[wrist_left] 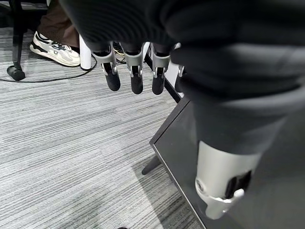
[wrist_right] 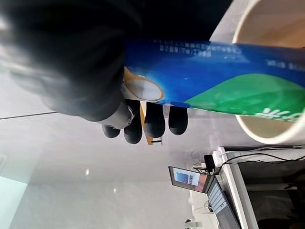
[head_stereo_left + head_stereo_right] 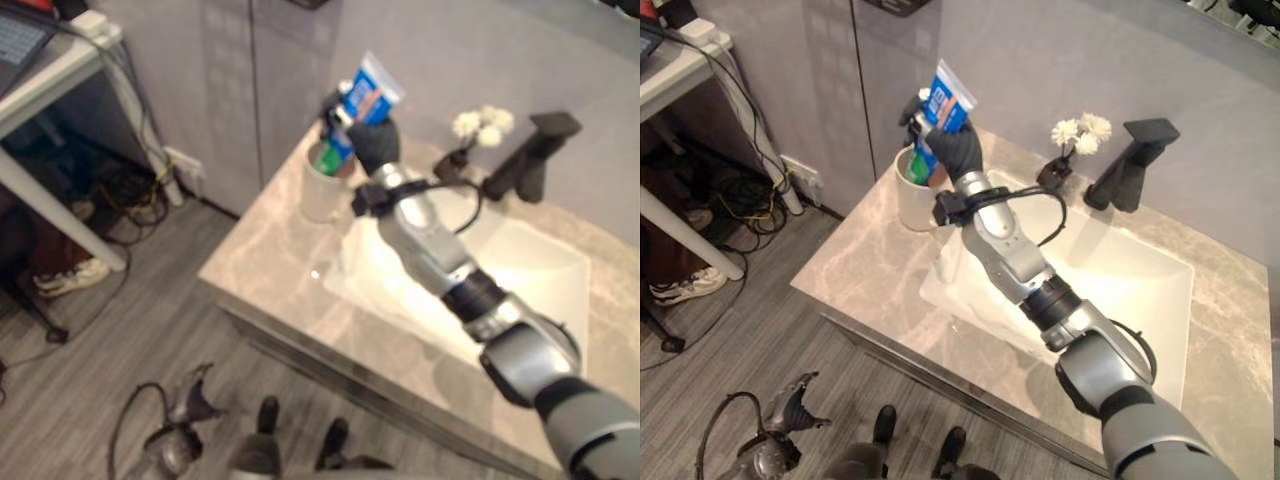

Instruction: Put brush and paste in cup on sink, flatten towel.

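R hand (image 3: pixel 952 148) raised, gripping paste (image 3: pixel 940 105) over cup (image 3: pixel 908 200).

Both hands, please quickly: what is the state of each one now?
Left hand: open, fingers relaxed, holding nothing, low above the floor.
Right hand: closed on the blue toothpaste tube, at the white cup.
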You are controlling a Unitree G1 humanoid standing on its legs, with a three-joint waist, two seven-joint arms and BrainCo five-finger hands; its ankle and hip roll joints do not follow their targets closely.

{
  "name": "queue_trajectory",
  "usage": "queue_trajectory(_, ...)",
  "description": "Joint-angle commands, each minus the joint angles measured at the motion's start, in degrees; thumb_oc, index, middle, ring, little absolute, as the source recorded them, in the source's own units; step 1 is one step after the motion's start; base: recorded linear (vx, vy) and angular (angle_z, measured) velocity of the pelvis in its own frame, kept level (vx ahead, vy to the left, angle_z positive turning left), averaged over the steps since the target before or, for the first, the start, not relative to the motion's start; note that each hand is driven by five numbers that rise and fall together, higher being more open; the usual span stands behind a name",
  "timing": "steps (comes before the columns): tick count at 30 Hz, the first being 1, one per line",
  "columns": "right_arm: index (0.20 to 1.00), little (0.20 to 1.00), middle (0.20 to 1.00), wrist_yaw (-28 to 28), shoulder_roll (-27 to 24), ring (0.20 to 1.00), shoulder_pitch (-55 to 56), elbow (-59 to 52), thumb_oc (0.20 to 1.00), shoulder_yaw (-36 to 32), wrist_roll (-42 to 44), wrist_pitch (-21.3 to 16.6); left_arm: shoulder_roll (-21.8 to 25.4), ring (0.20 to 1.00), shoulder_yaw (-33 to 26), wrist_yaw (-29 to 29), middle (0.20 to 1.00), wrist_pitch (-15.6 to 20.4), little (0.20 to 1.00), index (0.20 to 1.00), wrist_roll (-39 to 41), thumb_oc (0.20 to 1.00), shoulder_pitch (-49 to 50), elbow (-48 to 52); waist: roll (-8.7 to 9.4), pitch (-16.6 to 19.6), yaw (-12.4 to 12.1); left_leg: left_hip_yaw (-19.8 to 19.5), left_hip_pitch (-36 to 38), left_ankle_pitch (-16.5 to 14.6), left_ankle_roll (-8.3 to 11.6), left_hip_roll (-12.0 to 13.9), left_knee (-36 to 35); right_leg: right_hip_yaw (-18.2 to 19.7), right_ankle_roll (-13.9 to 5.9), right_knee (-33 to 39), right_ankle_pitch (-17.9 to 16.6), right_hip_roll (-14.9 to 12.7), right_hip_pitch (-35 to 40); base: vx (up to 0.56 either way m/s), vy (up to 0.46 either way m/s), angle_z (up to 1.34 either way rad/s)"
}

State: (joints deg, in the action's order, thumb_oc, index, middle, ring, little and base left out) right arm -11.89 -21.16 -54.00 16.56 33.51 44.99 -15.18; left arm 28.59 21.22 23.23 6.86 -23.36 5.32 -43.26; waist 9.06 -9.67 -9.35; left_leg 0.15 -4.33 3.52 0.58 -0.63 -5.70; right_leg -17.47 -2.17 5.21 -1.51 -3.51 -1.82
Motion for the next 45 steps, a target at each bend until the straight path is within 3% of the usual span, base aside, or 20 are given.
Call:
queue_trajectory(1, 0.200, 0.200, 0.200, -0.3, -0.8, 0.200, -8.7, 0.2, 0.200, -0.2, -0.5, -3.2, 2.6, 1.000, -0.3, -0.1, 1.000, 1.2, 1.000, 1.000, 1.1, 1.000, -0.2, 1.7, 1.21, 1.1, -0.6, 0.1, -0.2, -5.6, -2.88, -1.4, 0.7, 2.5, -0.48, -0.2, 3.6, 0.0, 1.3, 0.00, 0.000, 0.00)
queue_trajectory(2, 0.200, 0.200, 0.200, -0.3, -0.7, 0.200, -8.8, 0.3, 0.200, -0.3, -0.5, -3.3, 2.7, 1.000, -0.3, -0.1, 1.000, 1.2, 1.000, 1.000, 1.0, 1.000, -0.2, 1.8, 1.25, 1.1, -0.6, 0.1, -0.2, -5.6, -2.90, -1.4, 0.7, 2.5, -0.49, -0.2, 3.6, 0.0, 1.3, 0.00, 0.000, 0.00)
queue_trajectory(3, 0.715, 0.715, 0.715, -0.1, -0.5, 0.715, -8.9, 0.7, 0.715, -0.4, -0.1, -3.2, 2.9, 1.000, -0.5, -0.2, 1.000, 1.3, 1.000, 1.000, 1.2, 1.000, 0.0, 2.6, 1.35, 1.1, -0.7, 0.1, -0.2, -5.7, -2.91, -1.4, 0.7, 2.6, -0.52, -0.2, 3.5, 0.0, 1.3, 0.00, 0.000, 0.00)
queue_trajectory(4, 1.000, 1.000, 1.000, -0.1, -0.5, 1.000, -8.8, 0.8, 1.000, -0.3, -0.2, -3.1, 2.9, 1.000, -0.7, -0.2, 1.000, 1.3, 1.000, 1.000, 1.4, 1.000, 0.0, 2.7, 1.40, 1.1, -0.7, 0.1, -0.3, -5.7, -2.93, -1.4, 0.7, 2.6, -0.52, -0.2, 3.5, 0.0, 1.2, 0.00, 0.000, 0.00)
queue_trajectory(17, 1.000, 1.000, 1.000, -0.5, -1.0, 1.000, -9.6, 0.9, 1.000, -0.9, -1.5, -3.5, 2.8, 1.000, -1.3, -0.3, 1.000, 1.5, 1.000, 1.000, 2.1, 1.000, 0.1, 3.5, 0.96, 1.9, -0.1, 1.2, 0.5, -6.2, -3.12, -1.3, 0.7, 3.5, -0.58, -0.2, 3.3, -0.1, 1.5, -0.01, 0.007, -0.04)
queue_trajectory(27, 1.000, 1.000, 1.000, -0.5, -7.0, 1.000, -10.9, -4.4, 1.000, -3.6, -2.4, -4.8, 2.5, 1.000, -1.2, -3.0, 1.000, 2.1, 1.000, 1.000, 4.5, 1.000, 0.1, 3.6, 0.72, 3.1, 0.9, 2.1, 1.6, -6.6, -3.12, -1.1, 0.7, 4.5, -0.64, -0.2, 3.2, 0.1, 2.0, -0.03, -0.013, -0.02)
queue_trajectory(29, 1.000, 1.000, 1.000, -1.4, -12.4, 1.000, -7.6, -8.2, 1.000, -9.6, -3.0, -7.3, 1.5, 1.000, -2.3, -4.2, 1.000, 2.5, 1.000, 1.000, 6.3, 1.000, 0.2, 3.3, 0.02, 4.2, 2.4, 3.1, 2.1, -6.7, -3.07, -0.8, 0.7, 5.4, -0.74, -0.2, 3.2, 0.2, 2.2, -0.05, -0.022, -0.02)
queue_trajectory(31, 1.000, 1.000, 1.000, -1.7, -14.4, 1.000, -6.5, -9.6, 1.000, -10.9, -3.5, -7.5, 0.9, 1.000, -2.3, -4.4, 1.000, 2.5, 1.000, 1.000, 6.7, 1.000, 0.1, 2.4, -0.17, 4.5, 2.7, 3.5, 2.3, -6.8, -3.06, -0.7, 0.7, 5.9, -0.78, -0.2, 3.1, 0.3, 2.2, -0.03, -0.012, -0.09)
queue_trajectory(32, 1.000, 1.000, 1.000, -3.4, -19.3, 1.000, -4.2, -12.7, 1.000, -15.8, -6.4, -9.0, -0.2, 1.000, -2.8, -5.2, 1.000, 2.4, 1.000, 1.000, 6.9, 1.000, 0.1, 1.3, -0.92, 5.3, 4.1, 4.1, 2.9, -6.9, -3.12, -0.6, 0.7, 6.6, -0.78, -0.2, 3.0, 0.4, 2.4, -0.03, -0.014, -0.18)
queue_trajectory(34, 1.000, 1.000, 1.000, -4.0, -20.1, 1.000, -2.1, -14.0, 1.000, -18.0, -7.4, -9.3, -0.4, 1.000, -2.5, -5.5, 1.000, 2.5, 1.000, 1.000, 7.1, 1.000, -0.1, 0.6, -1.10, 5.6, 4.1, 4.5, 3.1, -7.0, -3.12, -0.5, 0.7, 7.0, -0.81, -0.2, 3.0, 0.4, 2.5, -0.02, -0.006, -0.13)
queue_trajectory(35, 1.000, 1.000, 1.000, -6.4, -27.0, 1.000, 2.1, -17.6, 1.000, -24.6, -13.5, -10.2, -2.4, 1.000, -2.4, -8.4, 1.000, 2.4, 1.000, 1.000, 8.2, 1.000, -0.4, -2.3, -2.01, 6.4, 6.2, 5.4, 3.8, -7.4, -3.02, -0.3, 0.7, 7.6, -1.06, -0.2, 3.0, 0.5, 2.8, -0.02, 0.000, -0.18)
queue_trajectory(36, 1.000, 1.000, 1.000, -6.6, -27.1, 1.000, 2.6, -17.9, 1.000, -25.0, -13.6, -10.1, -2.4, 1.000, -2.1, -8.4, 1.000, 2.5, 1.000, 1.000, 8.2, 1.000, -0.6, -2.5, -1.96, 6.4, 6.0, 5.4, 3.8, -7.3, -3.05, -0.3, 0.7, 7.6, -1.04, -0.2, 3.0, 0.5, 2.7, -0.02, 0.011, -0.25)
queue_trajectory(37, 1.000, 1.000, 1.000, -7.7, -30.5, 1.000, 7.4, -19.8, 1.000, -31.3, -16.9, -10.7, -3.7, 1.000, -2.5, -9.9, 1.000, 2.5, 1.000, 1.000, 8.5, 1.000, -0.5, -3.4, -2.80, 7.1, 7.9, 6.2, 4.2, -7.5, -3.16, -0.2, 0.7, 8.4, -1.19, -0.2, 2.9, 0.6, 2.7, 0.00, 0.010, -0.27)
queue_trajectory(39, 1.000, 1.000, 1.000, -9.6, -32.5, 1.000, 11.5, -20.3, 1.000, -35.6, -19.6, -10.6, -3.9, 1.000, -2.6, -10.0, 1.000, 2.6, 1.000, 1.000, 8.1, 1.000, -0.4, -3.1, -3.24, 7.5, 8.6, 6.7, 4.5, -7.8, -3.19, 0.0, 0.7, 9.0, -1.29, -0.2, 2.9, 0.7, 2.7, 0.01, 0.009, -0.36)
queue_trajectory(40, 1.000, 1.000, 1.000, -11.9, -35.8, 1.000, 20.3, -22.0, 1.000, -44.8, -24.0, -10.2, -4.6, 1.000, -3.1, -10.9, 1.000, 2.6, 1.000, 1.000, 7.7, 1.000, -0.4, -3.7, -3.84, 8.1, 10.3, 8.0, 4.9, -8.1, -3.32, 0.1, 0.7, 10.4, -1.44, -0.2, 2.7, 0.9, 2.4, 0.01, 0.006, -0.39)
queue_trajectory(41, 1.000, 1.000, 1.000, -11.9, -35.7, 1.000, 21.1, -22.4, 1.000, -45.4, -24.1, -10.2, -4.5, 1.000, -2.8, -10.8, 1.000, 2.7, 1.000, 1.000, 7.7, 1.000, -0.5, -3.8, -3.73, 8.2, 10.0, 8.0, 4.8, -8.1, -3.32, 0.2, 0.7, 10.5, -1.44, -0.2, 2.7, 0.9, 2.4, 0.00, 0.006, -0.36)
queue_trajectory(43, 1.000, 1.000, 1.000, -15.4, -35.2, 1.000, 30.5, -21.3, 1.000, -54.4, -26.9, -9.7, -5.0, 1.000, -2.6, -11.5, 1.000, 2.6, 1.000, 1.000, 7.3, 1.000, -0.4, -4.0, -4.34, 8.7, 11.0, 9.1, 5.0, -8.3, -3.34, 0.3, 0.7, 11.6, -1.59, -0.2, 2.5, 1.0, 2.0, 0.01, -0.007, -0.37)
queue_trajectory(44, 1.000, 1.000, 1.000, -16.5, -33.2, 1.000, 38.0, -20.3, 1.000, -61.5, -27.4, -9.7, -5.9, 1.000, -3.8, -11.6, 1.000, 2.3, 1.000, 1.000, 7.0, 1.000, -0.3, -4.8, -5.26, 8.8, 12.7, 9.6, 5.2, -8.5, -3.37, 0.3, 0.7, 12.0, -1.68, -0.2, 2.4, 1.0, 1.9, 0.01, -0.012, -0.36)
queue_trajectory(45, 1.000, 1.000, 1.000, -16.3, -33.0, 1.000, 38.8, -20.6, 1.000, -62.2, -27.2, -9.7, -5.7, 1.000, -3.6, -11.6, 1.000, 2.3, 1.000, 1.000, 7.0, 1.000, -0.4, -4.8, -5.12, 8.9, 12.4, 9.5, 5.1, -8.5, -3.38, 0.3, 0.7, 12.0, -1.68, -0.2, 2.4, 1.0, 1.8, 0.02, -0.012, -0.33)
